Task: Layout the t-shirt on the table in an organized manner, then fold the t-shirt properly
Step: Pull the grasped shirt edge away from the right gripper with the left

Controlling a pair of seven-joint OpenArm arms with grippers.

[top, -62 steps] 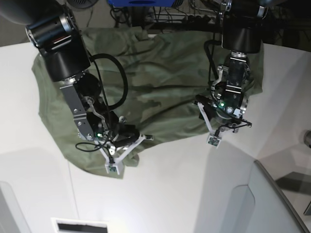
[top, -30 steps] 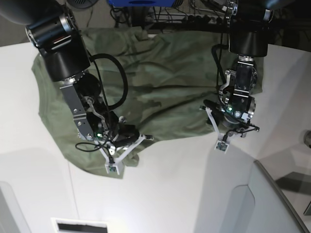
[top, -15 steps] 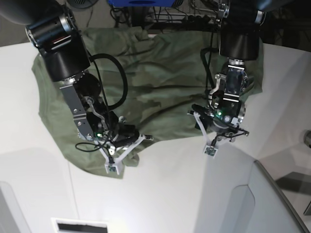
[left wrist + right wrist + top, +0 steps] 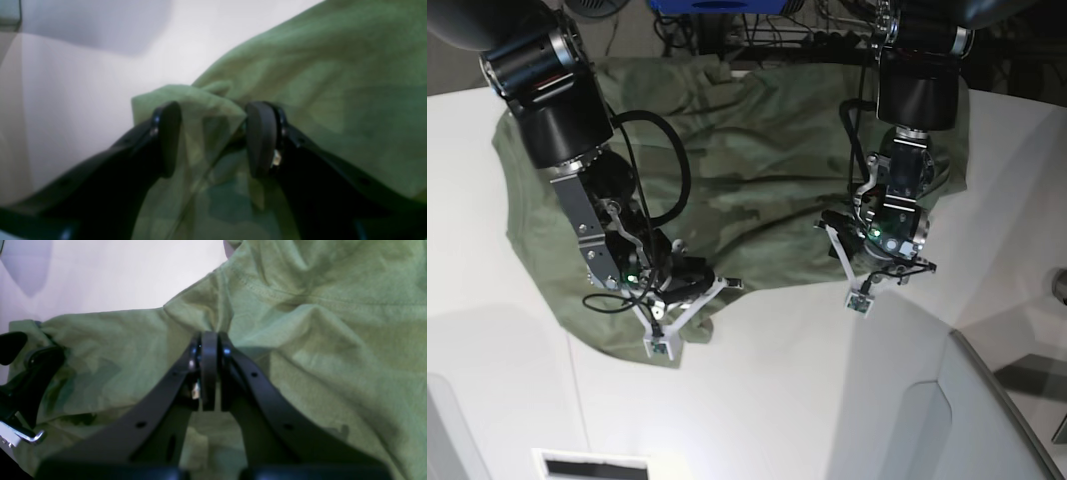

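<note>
The olive-green t-shirt (image 4: 757,150) lies crumpled across the far half of the white table (image 4: 777,400). At its near hem, right of centre, my left gripper (image 4: 879,268) is lowered to the table. In the left wrist view its jaws (image 4: 213,136) stand apart around a raised fold of the t-shirt (image 4: 333,66), with the table (image 4: 83,83) beyond. My right gripper (image 4: 717,288) sits at the near-left hem. The right wrist view shows this gripper (image 4: 209,346) shut on the t-shirt (image 4: 333,340), creases running out from the tips.
A grey translucent panel (image 4: 987,420) rises at the near right. A white slotted box (image 4: 592,465) sits at the near edge. Cables and a blue object (image 4: 717,5) lie behind the table. A dark object (image 4: 1059,285) shows at the right edge.
My left gripper has moved left along the shirt's near hem, over the fold. The right arm and its grip have stayed put.
</note>
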